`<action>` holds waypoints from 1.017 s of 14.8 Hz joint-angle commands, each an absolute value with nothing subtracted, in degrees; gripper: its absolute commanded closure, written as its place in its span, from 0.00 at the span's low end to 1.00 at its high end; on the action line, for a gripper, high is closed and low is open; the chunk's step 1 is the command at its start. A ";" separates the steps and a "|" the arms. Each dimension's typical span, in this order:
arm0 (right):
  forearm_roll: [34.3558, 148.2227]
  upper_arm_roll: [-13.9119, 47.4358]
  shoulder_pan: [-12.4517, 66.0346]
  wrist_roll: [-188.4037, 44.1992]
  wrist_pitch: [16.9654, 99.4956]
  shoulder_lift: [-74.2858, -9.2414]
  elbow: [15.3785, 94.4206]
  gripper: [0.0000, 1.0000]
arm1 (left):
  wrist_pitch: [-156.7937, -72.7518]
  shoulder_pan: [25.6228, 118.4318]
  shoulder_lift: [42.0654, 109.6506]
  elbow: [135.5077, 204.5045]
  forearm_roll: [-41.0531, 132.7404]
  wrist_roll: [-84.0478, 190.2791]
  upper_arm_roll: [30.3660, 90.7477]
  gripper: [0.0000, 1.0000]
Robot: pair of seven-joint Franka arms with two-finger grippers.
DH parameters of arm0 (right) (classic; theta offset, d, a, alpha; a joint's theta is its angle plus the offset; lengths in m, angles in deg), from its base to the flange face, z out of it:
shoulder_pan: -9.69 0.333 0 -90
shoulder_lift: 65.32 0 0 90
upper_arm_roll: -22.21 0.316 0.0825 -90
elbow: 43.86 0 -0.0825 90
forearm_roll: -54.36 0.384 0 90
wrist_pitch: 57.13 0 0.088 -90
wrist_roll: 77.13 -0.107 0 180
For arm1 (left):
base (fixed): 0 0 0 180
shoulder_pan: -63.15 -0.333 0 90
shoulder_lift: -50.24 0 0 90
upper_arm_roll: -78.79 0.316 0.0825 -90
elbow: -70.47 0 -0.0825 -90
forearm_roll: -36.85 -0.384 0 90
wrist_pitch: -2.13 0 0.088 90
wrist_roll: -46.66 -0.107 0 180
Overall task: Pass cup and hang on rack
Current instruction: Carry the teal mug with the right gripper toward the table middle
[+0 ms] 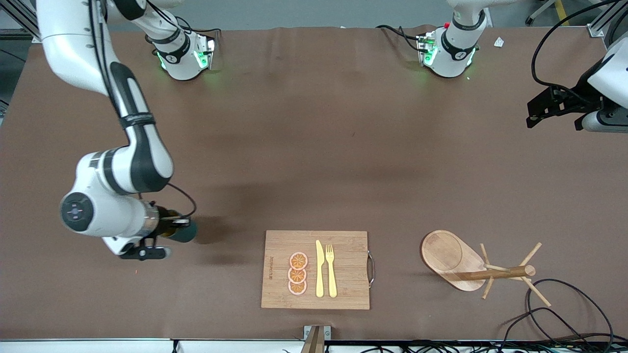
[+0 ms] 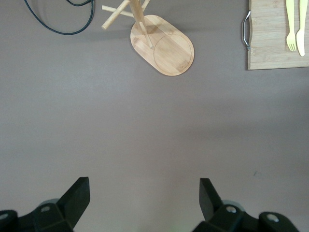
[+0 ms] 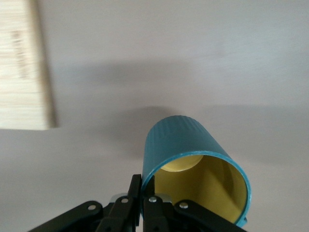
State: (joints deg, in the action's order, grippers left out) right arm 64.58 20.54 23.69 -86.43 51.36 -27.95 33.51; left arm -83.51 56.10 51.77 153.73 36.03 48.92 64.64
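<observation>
Step in hand: the right gripper (image 3: 142,205) has pinched the cup (image 3: 193,159) by its rim; judged next is to lift it and carry it toward the left arm's end for the handover.
Doing it well: raise straight up, keep the wall seated deep between the fingers, and offer the cup with its side free for the other arm.
Cup: low over the tabletop (image 1: 314,162) at the right arm's end, beside the cutting board (image 1: 316,269).
Right fingers: narrow, clamped on the cup wall, 1 inside, 1 outside.
Rack (image 1: 466,267): near the front edge toward the left arm's end, all pegs bare.
Left gripper (image 2: 145,198): waits high above bare tabletop, fingers spread wide, holding nothing.
</observation>
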 commanded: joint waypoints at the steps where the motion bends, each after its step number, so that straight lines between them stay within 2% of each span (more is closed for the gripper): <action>1: 66.65 20.19 29.80 -93.63 49.57 -28.23 31.55 0.98 | -83.57 55.51 51.38 153.44 35.71 47.63 64.47 0.00; 6: 69.30 20.10 43.59 -108.92 52.90 -25.60 28.05 0.98 | -83.48 55.51 51.55 153.70 35.36 47.72 64.56 0.00; 9: 69.30 20.10 50.01 -114.64 58.78 -22.44 25.67 0.98 | -83.48 55.51 51.91 153.79 35.27 47.81 64.64 0.00; 13: 69.30 20.01 55.39 -118.08 67.22 -18.92 25.40 0.97 | -83.48 55.51 51.91 154.49 35.27 48.07 64.64 0.00; 15: 69.30 20.01 57.23 -118.53 68.73 -17.60 25.40 0.97 | -83.48 55.51 52.08 154.67 35.18 48.51 64.64 0.00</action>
State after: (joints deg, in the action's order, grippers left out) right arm 68.09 20.76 55.79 -117.51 68.04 -19.52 27.37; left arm -83.48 55.72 52.07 154.61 36.03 48.82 64.80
